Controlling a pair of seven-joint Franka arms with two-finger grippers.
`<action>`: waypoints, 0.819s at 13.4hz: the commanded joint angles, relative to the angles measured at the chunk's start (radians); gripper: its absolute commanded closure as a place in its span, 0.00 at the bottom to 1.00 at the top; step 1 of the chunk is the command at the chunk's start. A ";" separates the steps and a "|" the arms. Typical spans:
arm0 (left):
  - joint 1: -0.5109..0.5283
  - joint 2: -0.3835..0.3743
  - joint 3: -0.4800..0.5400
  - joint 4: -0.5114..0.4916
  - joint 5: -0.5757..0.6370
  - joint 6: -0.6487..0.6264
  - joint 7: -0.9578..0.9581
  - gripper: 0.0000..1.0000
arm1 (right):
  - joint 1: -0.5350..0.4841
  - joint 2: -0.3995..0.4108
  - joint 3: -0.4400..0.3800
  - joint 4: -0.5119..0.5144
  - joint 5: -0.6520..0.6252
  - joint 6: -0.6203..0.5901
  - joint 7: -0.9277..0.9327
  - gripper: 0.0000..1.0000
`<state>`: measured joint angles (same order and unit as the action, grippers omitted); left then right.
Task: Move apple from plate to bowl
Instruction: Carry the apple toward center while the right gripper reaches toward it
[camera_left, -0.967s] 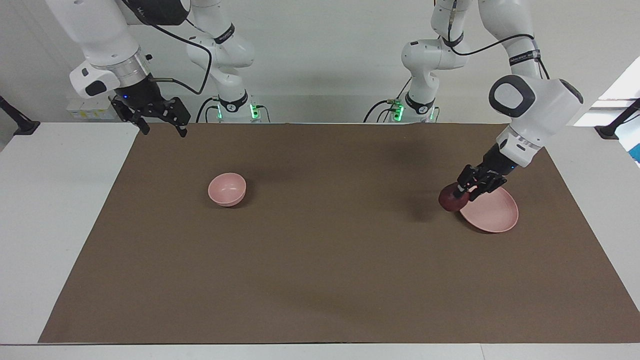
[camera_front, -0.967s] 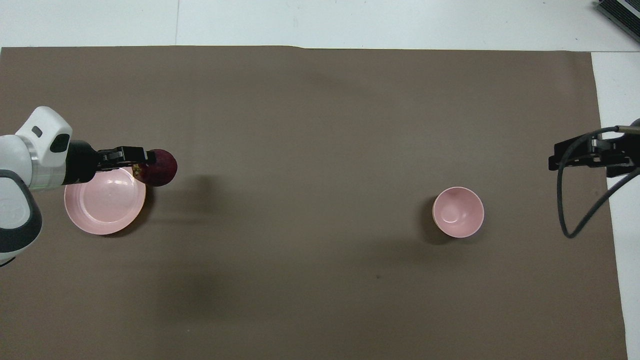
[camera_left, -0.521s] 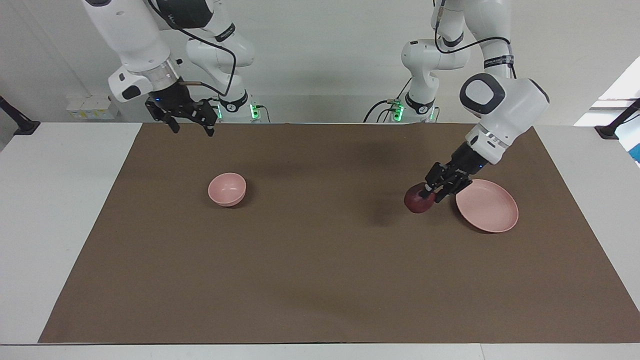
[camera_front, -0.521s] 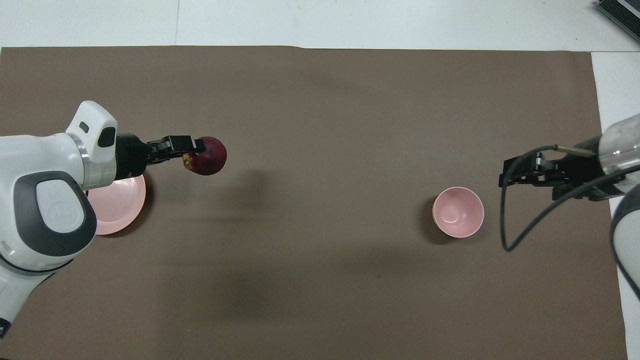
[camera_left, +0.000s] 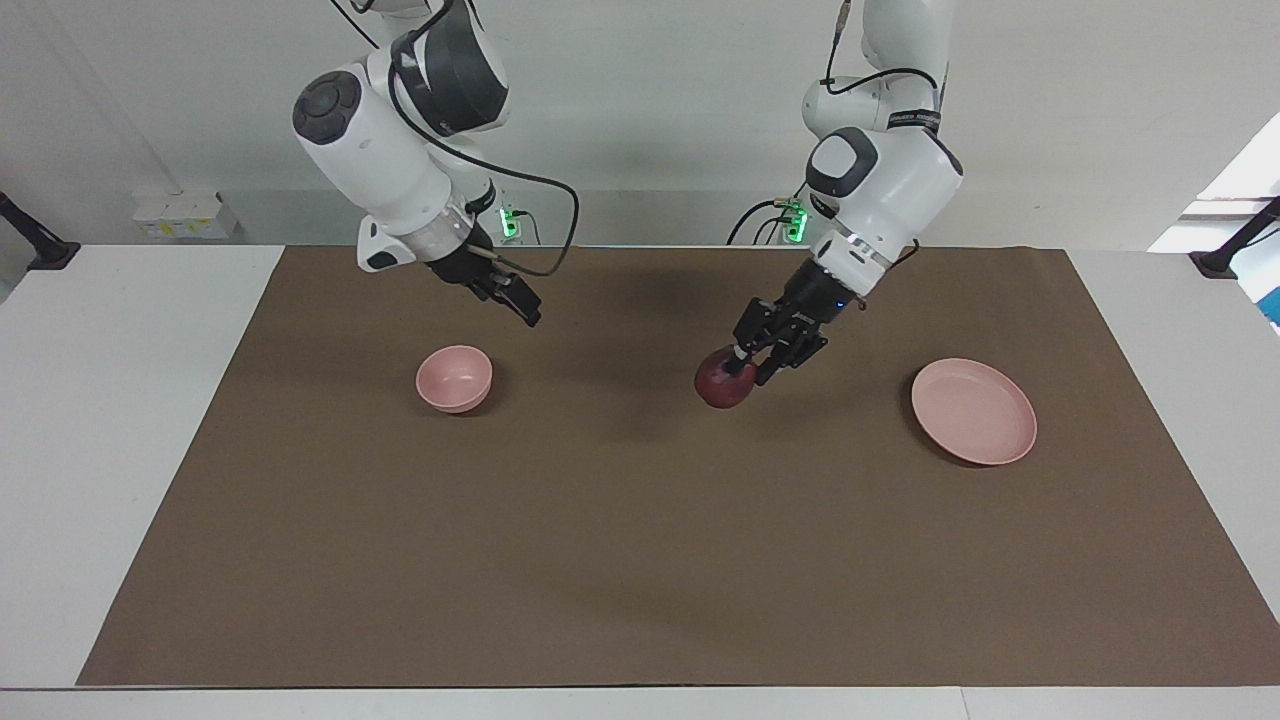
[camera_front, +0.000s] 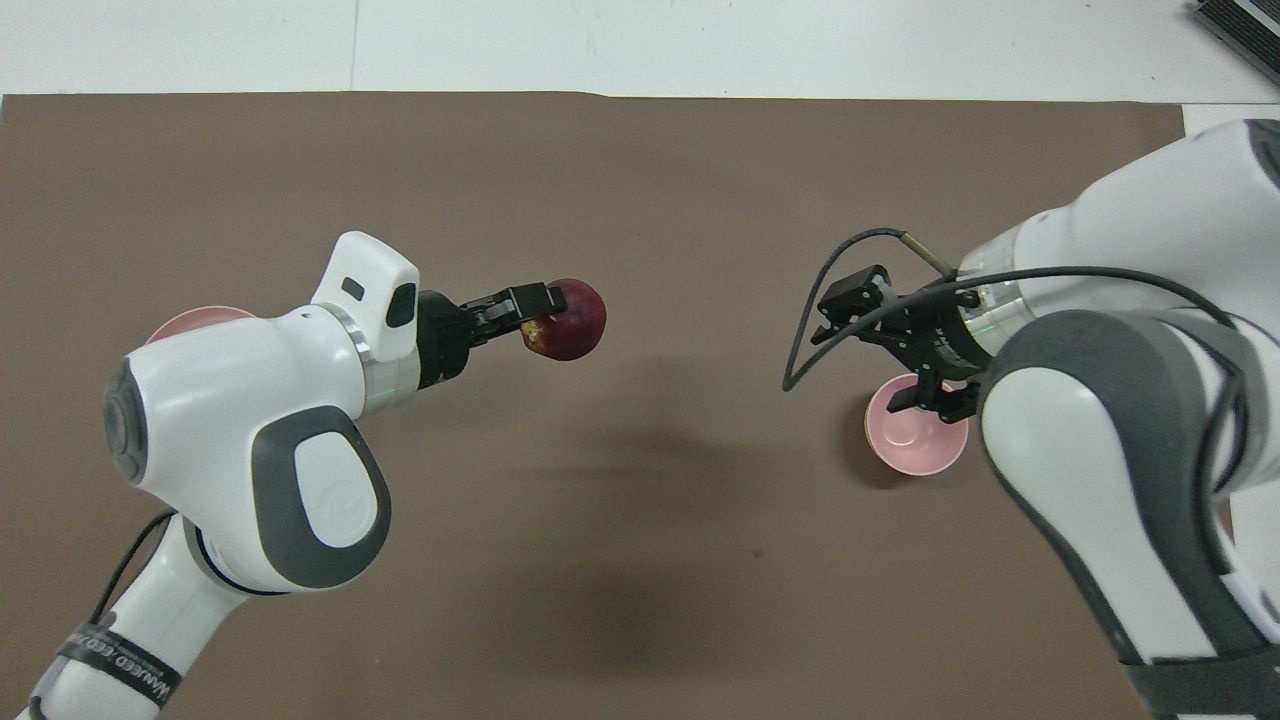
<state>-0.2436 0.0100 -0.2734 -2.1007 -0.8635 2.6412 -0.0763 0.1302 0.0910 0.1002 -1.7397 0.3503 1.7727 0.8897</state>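
Note:
The dark red apple is held in the air in my left gripper, which is shut on it over the middle of the mat, between the plate and the bowl. It also shows in the overhead view at the left gripper's tip. The flat pink plate lies bare toward the left arm's end; in the overhead view only its rim shows past the arm. The small pink bowl stands toward the right arm's end. My right gripper is open and empty, raised over the mat close to the bowl.
A brown mat covers most of the white table. A black cable loops off the right wrist. The two grippers face each other across the mat's middle with a gap between them.
My left gripper has carried the apple from the plate's edge toward the middle of the mat. My right arm has swung in from its end of the table to beside the bowl.

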 joint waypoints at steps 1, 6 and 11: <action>-0.060 -0.016 0.011 -0.015 -0.022 0.046 -0.043 1.00 | 0.063 0.055 -0.001 0.011 0.056 0.095 0.151 0.00; -0.127 -0.036 0.011 -0.036 -0.022 0.068 -0.097 1.00 | 0.181 0.125 -0.001 0.069 0.105 0.230 0.313 0.00; -0.143 -0.053 0.011 -0.058 -0.022 0.060 -0.102 1.00 | 0.218 0.174 -0.001 0.069 0.111 0.313 0.400 0.00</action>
<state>-0.3687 -0.0067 -0.2745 -2.1266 -0.8655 2.6857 -0.1703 0.3448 0.2389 0.1017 -1.6947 0.4332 2.0667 1.2630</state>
